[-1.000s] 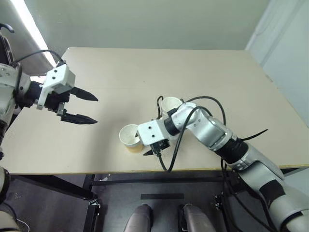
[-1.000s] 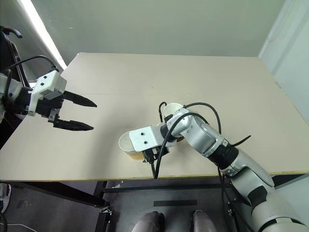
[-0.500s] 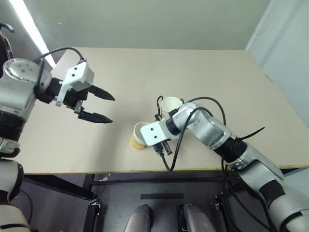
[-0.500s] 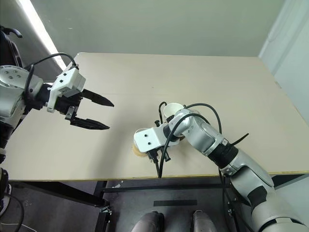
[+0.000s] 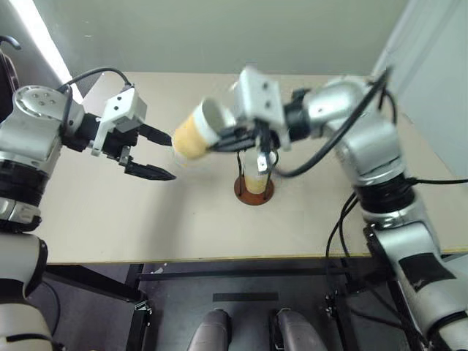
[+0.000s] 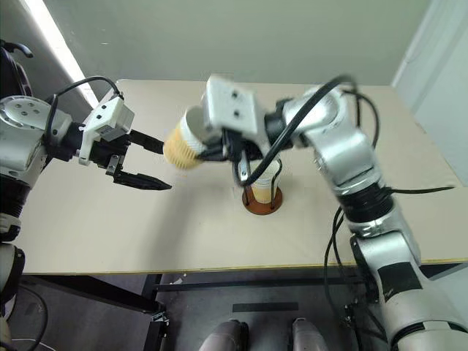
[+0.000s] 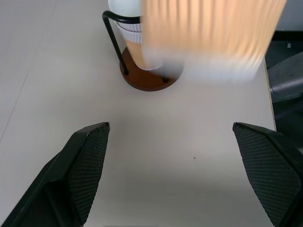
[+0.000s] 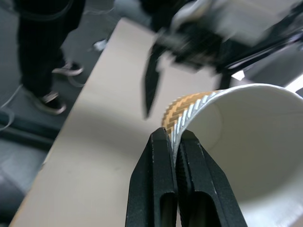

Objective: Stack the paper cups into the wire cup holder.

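We pinch one cup (image 6: 184, 147) by its rim in the shut right gripper (image 8: 173, 142), lying sideways; the holder (image 6: 262, 202) (one cup nested) sits at four o'clock below it. Left gripper (image 6: 148, 162) gapes empty.

Paper cup (image 5: 196, 132) now apparently airborne.

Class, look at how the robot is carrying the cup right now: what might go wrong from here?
The right gripper pinches the paper cup only by its rim wall, so it may slip or crumple. Carried tilted sideways, the cup could catch the wire cup holder loops. The open left gripper hovers nearby; the two might collide.
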You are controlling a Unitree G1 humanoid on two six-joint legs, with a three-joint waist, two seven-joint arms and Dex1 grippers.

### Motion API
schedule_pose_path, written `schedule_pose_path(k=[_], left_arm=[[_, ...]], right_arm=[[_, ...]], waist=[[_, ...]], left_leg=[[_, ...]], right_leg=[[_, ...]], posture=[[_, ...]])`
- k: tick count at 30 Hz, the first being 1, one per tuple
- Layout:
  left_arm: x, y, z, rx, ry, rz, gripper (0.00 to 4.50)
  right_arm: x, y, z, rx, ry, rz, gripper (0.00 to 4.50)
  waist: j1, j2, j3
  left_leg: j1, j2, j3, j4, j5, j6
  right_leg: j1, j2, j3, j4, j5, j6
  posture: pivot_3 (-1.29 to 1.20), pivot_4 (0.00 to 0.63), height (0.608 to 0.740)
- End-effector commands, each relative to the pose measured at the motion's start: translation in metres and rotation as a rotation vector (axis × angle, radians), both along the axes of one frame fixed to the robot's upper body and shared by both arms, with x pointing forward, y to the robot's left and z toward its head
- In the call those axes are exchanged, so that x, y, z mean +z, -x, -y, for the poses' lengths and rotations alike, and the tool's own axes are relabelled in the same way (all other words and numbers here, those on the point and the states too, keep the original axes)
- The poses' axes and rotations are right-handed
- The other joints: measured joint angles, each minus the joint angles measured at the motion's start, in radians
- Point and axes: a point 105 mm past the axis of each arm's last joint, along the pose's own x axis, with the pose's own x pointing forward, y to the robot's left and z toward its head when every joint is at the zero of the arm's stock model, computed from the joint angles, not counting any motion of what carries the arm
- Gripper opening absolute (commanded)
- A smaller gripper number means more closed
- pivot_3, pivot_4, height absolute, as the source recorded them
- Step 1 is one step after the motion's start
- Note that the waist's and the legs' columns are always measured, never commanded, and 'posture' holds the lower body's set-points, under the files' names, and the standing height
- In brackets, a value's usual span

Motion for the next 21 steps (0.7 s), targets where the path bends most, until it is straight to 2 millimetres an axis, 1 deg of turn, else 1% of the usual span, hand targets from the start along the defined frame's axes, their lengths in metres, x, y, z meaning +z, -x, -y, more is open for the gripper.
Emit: schedule_pose_path(k=[1, 2, 6, 8, 11, 15, 21], left_arm=[[0.020, 0.003, 0.000, -0.033, 0.017, 0.063, 4.50], [0.020, 0.003, 0.001, -0.035, 0.021, 0.066, 4.50], [0.029, -0.001, 0.010, -0.053, 0.079, 0.085, 4.50], [0.034, -0.002, 0.016, -0.065, 0.117, 0.088, 4.50], [0.040, -0.003, 0.027, -0.090, 0.166, 0.090, 4.50], [0.041, -0.004, 0.033, -0.107, 0.172, 0.092, 4.50], [0.039, -0.005, 0.034, -0.112, 0.166, 0.094, 4.50]], right_arm=[[0.015, -0.004, 0.016, -0.046, 0.011, 0.082, 0.06], [0.013, -0.007, 0.021, -0.063, 0.039, 0.102, 0.06], [-0.006, -0.027, 0.041, -0.135, 0.210, 0.188, 0.06], [-0.013, -0.033, 0.047, -0.145, 0.268, 0.207, 0.06], [-0.019, -0.036, 0.050, -0.133, 0.325, 0.210, 0.06], [-0.023, -0.041, 0.055, -0.132, 0.383, 0.228, 0.06], [-0.025, -0.047, 0.064, -0.143, 0.452, 0.249, 0.06]], waist=[[0.001, 0.000, 0.000], [0.001, 0.000, 0.000], [0.001, 0.000, 0.000], [0.000, 0.000, 0.000], [-0.001, 0.000, 0.000], [-0.001, 0.000, 0.000], [-0.001, 0.000, 0.000]], left_leg=[[0.000, 0.000, 0.000, 0.000, 0.000, 0.000], [0.000, 0.000, 0.000, 0.000, 0.000, 0.000], [0.000, 0.000, 0.000, 0.000, 0.000, -0.001], [0.000, 0.000, 0.000, 0.000, 0.000, 0.000], [0.000, 0.000, 0.000, 0.000, 0.000, 0.000], [0.000, 0.000, 0.000, 0.000, 0.000, 0.000], [0.000, 0.001, 0.000, 0.000, 0.001, 0.001]], right_leg=[[0.000, 0.000, 0.000, 0.000, 0.000, 0.000], [0.000, 0.000, 0.000, 0.000, 0.000, 0.000], [0.000, 0.000, 0.000, 0.001, 0.000, 0.001], [0.000, 0.000, 0.000, 0.001, 0.001, 0.001], [0.000, 0.000, 0.000, 0.001, 0.001, 0.003], [0.000, 0.000, 0.000, 0.001, 0.005, 0.009], [0.000, 0.000, 0.000, 0.000, 0.005, 0.009]], posture=[[0.00, 0.150, 0.740], [0.00, 0.150, 0.740], [0.00, 0.150, 0.740], [0.00, 0.150, 0.740], [0.00, 0.150, 0.740], [0.00, 0.150, 0.740], [0.00, 0.150, 0.740]])
